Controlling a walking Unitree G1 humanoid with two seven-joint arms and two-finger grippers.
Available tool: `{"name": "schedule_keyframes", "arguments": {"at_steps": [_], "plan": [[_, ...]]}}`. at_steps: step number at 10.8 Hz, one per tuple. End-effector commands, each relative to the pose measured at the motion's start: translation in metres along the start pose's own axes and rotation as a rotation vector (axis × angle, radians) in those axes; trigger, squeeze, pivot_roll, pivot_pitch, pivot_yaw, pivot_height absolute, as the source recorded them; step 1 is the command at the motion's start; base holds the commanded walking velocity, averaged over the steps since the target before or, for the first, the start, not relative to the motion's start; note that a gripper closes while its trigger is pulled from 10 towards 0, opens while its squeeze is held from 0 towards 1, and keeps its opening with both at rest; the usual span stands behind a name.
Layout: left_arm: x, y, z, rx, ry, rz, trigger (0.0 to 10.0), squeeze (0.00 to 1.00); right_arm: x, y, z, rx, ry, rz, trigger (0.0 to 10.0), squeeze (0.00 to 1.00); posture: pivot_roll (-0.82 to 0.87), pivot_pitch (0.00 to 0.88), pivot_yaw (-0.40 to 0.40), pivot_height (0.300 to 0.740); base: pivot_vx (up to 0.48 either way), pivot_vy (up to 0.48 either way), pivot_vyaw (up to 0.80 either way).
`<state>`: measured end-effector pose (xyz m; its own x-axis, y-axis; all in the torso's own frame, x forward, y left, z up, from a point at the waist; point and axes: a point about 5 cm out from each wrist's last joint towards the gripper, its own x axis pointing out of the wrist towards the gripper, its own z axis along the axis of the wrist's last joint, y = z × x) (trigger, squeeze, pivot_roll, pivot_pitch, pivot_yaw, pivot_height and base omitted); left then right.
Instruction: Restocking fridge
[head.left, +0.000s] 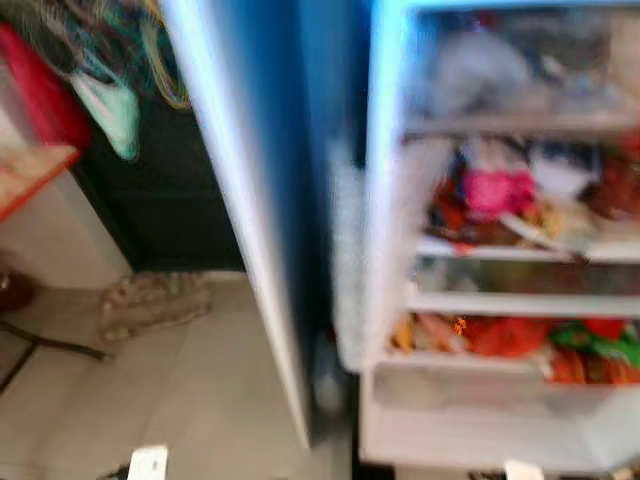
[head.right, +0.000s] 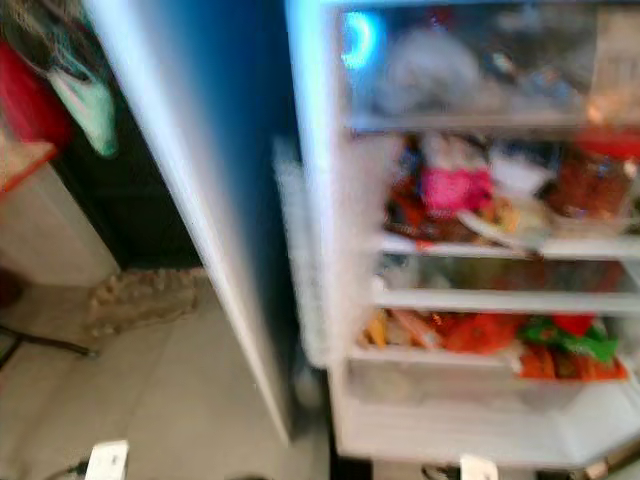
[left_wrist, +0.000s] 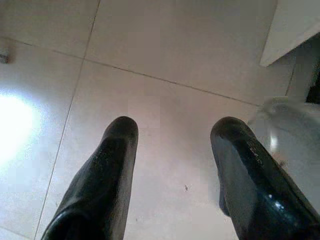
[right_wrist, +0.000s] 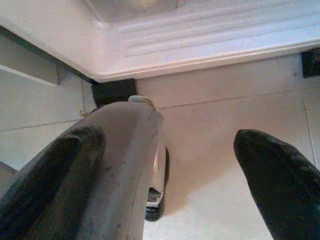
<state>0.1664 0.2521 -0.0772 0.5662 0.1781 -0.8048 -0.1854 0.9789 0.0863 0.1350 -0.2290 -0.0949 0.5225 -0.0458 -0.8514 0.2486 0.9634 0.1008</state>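
Left eye view: fridge open (head.left: 250, 200), with packed shelves (head.left: 520, 250).

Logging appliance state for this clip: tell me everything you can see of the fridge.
The fridge stands open, white inside, with a separate blue panel standing to its left. Pale shelves are crowded with blurred packets, pink, red, orange and green; the contents cannot be identified. A clear drawer sits at the bottom. The cabinet rests on a pale tiled floor. Nothing is seen touching it.
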Motion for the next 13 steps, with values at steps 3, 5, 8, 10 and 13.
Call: {"name": "schedule_keyframes", "arguments": {"at_steps": [3, 5, 8, 10, 13], "plan": [[-0.002, 0.001, -0.014, 0.028, 0.057, 0.005, 10.0, 0.00, -0.002, 0.000, -0.014, -0.014, 0.055, 0.002, 10.0, 0.00, -0.01, 0.000, 0.041, 0.685, 0.000, 0.000, 0.00], [-0.003, 0.001, -0.015, 0.018, 0.058, 0.013, 10.0, 0.00, -0.002, 0.000, -0.015, -0.029, 0.066, 0.007, 10.0, 0.00, -0.01, 0.000, 0.036, 0.720, 0.000, 0.000, 0.00], [-0.003, 0.002, -0.017, 0.020, 0.062, 0.010, 10.0, 0.00, -0.003, 0.001, -0.017, -0.039, 0.074, 0.012, 10.0, 0.00, -0.02, 0.000, 0.039, 0.740, 0.000, 0.000, 0.00], [-0.003, 0.001, -0.018, 0.025, 0.067, 0.012, 10.0, 0.00, -0.003, 0.001, -0.018, -0.037, 0.069, 0.013, 10.0, 0.00, -0.02, 0.000, 0.036, 0.740, 0.000, 0.000, 0.00], [-0.004, -0.001, -0.022, 0.028, 0.079, 0.004, 10.0, 0.00, -0.004, 0.000, -0.020, -0.035, 0.068, 0.015, 10.0, 0.00, -0.02, 0.000, 0.031, 0.740, 0.000, 0.087, 0.00]]}}
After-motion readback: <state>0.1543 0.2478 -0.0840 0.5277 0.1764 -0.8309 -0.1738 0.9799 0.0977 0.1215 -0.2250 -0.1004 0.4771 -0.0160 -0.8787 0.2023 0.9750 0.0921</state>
